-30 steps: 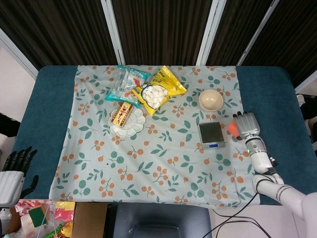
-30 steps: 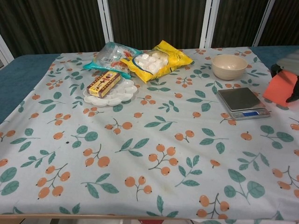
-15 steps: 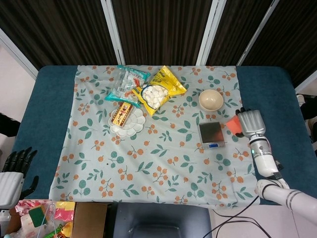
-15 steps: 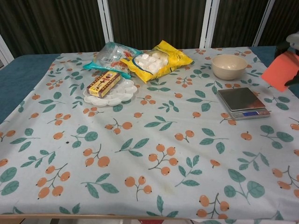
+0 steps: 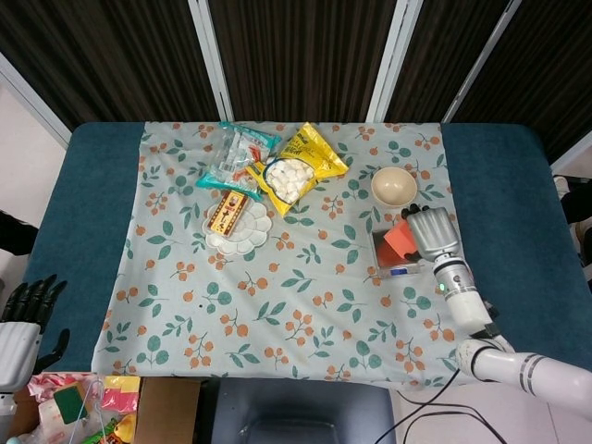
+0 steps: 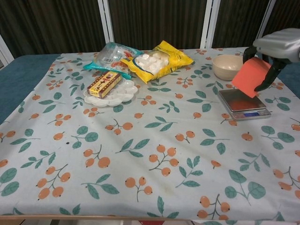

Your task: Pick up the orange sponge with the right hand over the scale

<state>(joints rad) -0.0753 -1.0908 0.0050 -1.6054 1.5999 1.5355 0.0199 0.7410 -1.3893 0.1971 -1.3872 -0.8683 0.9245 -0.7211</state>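
Orange sponge point(image 6: 251, 77) held clear above scale point(image 6: 243, 103) | right hand point(image 6: 280, 45) fingers curled around sponge, gripping it | left hand point(image 5: 23, 319) raised at table's front left corner, fingers apart, holding nothing | bowl point(image 6: 229, 66) just behind scale

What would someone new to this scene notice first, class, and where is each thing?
Probably the orange sponge, held in the air by the right robot hand just above the scale at the right of the table. Next the yellow bag of white sweets at the back, beside a white dish carrying a small box. The flowery cloth covers most of the table.
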